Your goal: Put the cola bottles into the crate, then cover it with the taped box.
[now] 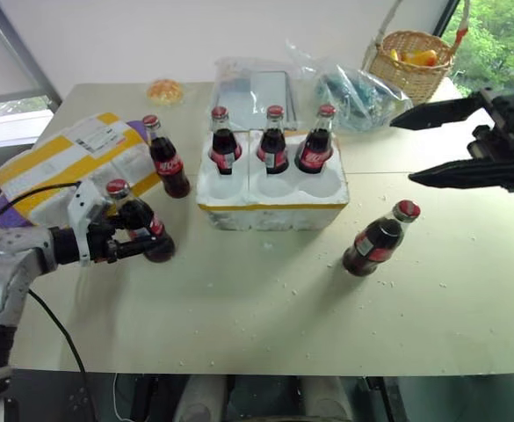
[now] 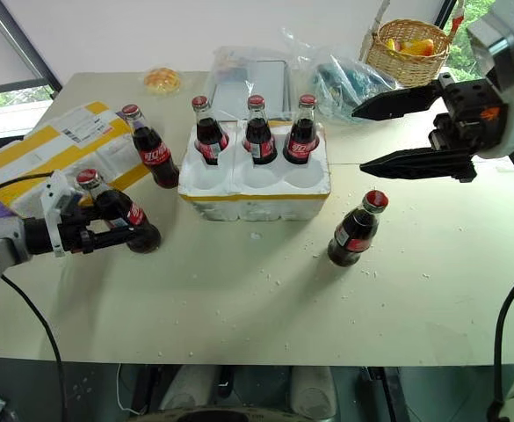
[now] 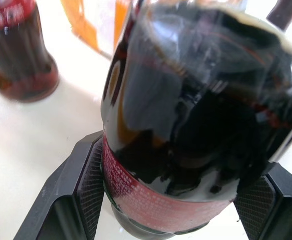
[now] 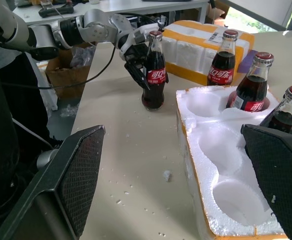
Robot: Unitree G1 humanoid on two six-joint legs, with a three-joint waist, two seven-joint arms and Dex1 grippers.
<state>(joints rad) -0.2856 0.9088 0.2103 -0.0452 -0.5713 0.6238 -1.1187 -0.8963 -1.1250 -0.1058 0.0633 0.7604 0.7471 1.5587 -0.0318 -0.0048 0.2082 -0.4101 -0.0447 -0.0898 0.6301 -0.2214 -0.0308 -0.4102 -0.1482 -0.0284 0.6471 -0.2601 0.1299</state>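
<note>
cola bottles (image 1: 274, 141) number 6 on the bench (image 1: 265, 308): 3 stand in the far row of wells of the crate (image 1: 272, 200), while its 3 near wells sit bare. the crate is a low white foam tray with a yellow strip along its near rim, resting at the middle of the bench. a 4th bottle (image 1: 167, 158) stands just left of the crate, right beside the taped box (image 1: 72, 163), which lies at the bench's left edge with its broad yellow bands and white label facing up. a 5th bottle (image 1: 378, 239) stands upright on the bench, near the crate's right front corner but apart from it. the 6th bottle (image 1: 139, 221) stands upright in the left gripper (image 1: 133, 246), whose 2 black fingers sit closed against the lower body on either side, at the red label; in the left wrist view the ribbed pads (image 3: 93, 185) press the glass. the right gripper (image 2: 415, 132) hovers above the bench to the right of the crate, its fingers spread wide with nothing between them, pointing toward the crate. behind the crate lie clear plastic bags (image 1: 265, 83), with a wicker basket (image 1: 415, 66) at the far right corner and a small round pastry (image 1: 164, 90) at the far left.
</note>
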